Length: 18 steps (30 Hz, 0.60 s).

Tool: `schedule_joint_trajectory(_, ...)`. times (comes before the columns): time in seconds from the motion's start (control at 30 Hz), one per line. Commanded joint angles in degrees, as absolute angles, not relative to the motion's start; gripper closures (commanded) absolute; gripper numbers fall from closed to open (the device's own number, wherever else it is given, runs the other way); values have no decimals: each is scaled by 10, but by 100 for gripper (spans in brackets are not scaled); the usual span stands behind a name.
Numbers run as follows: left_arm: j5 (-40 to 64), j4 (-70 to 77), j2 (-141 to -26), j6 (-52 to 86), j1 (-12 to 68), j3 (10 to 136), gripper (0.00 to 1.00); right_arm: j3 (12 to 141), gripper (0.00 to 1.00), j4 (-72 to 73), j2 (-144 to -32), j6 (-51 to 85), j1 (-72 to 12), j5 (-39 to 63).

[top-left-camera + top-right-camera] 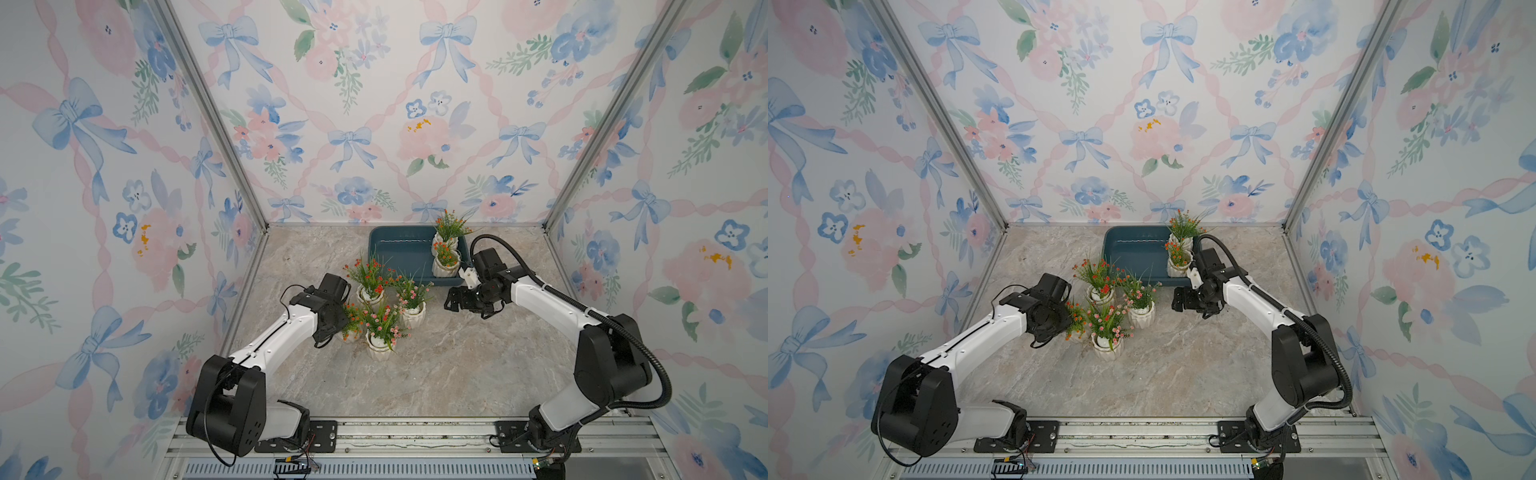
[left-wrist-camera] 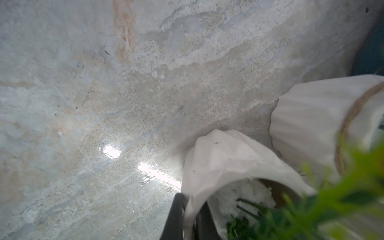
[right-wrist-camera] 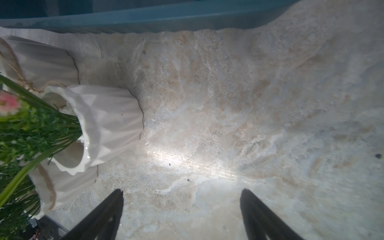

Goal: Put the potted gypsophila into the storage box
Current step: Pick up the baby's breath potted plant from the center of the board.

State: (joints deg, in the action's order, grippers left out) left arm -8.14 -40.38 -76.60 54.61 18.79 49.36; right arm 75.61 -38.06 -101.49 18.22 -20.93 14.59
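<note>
White ribbed ceramic pot of orange gypsophila (image 2: 228, 162) is sitting on the table (image 2: 104, 104), left gripper (image 2: 192, 204) clamping its rim; shallow teal plastic storage box (image 1: 399, 257) is lying beyond, rightward; right gripper (image 3: 182, 191) is hanging open.

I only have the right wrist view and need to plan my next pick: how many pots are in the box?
Observer: Two. A far pot and a near pot stand at the box's right end.
Operator: What is the left arm doing?
Observer: The left gripper is shut on the rim of the orange pot.
Operator: How many are outside the box?
Observer: Four: that one, the red pot, a rear pink pot and a front pink pot.
</note>
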Motion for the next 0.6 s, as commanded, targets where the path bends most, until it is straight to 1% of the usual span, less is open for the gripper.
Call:
schedule_joint_trajectory(0.0,-80,-404,-744,533,191,515,100,752,11,-383,-1023,173,-202,145)
schedule_joint_trajectory(0.3,-90,-430,-735,517,190,558,100,751,11,-383,-1021,172,-202,145)
schedule_joint_trajectory(0.57,-109,-470,-750,489,186,641,100,751,11,-383,-1022,172,-202,145)
